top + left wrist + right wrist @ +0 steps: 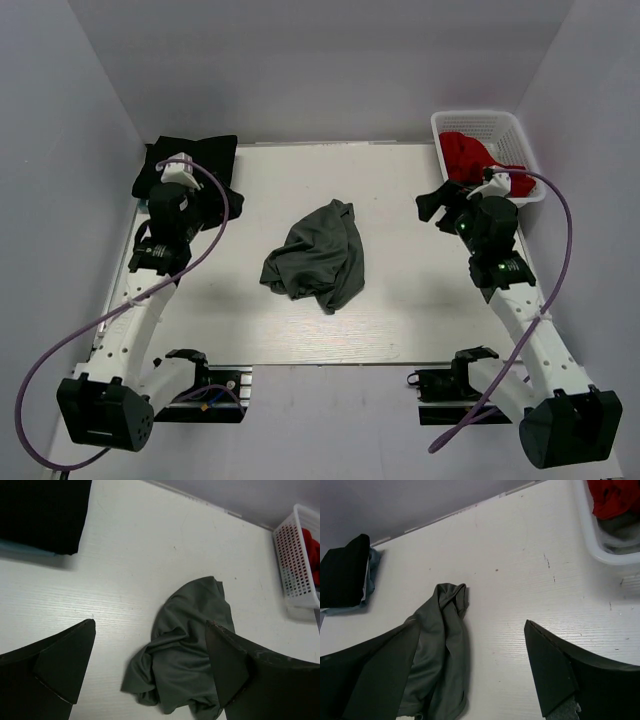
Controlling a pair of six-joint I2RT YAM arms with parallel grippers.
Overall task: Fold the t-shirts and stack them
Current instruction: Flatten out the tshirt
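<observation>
Soft matt cloth: the dark grey t-shirt [318,258], black t-shirt [203,155] and red t-shirt [464,152]. The surface [400,205] is white, matt, finely grained. The basket [478,121] is white plastic mesh.

T-shirts: at least four, with one dark grey t-shirt [318,255], one black t-shirt [205,160], one red t-shirt [468,155] and one pale blue t-shirt. Pale blue t-shirt: one edge showing. White mesh basket [500,122]: one. Table [400,200]: one. Arms: two, left arm [150,300] and right arm [522,300].
</observation>
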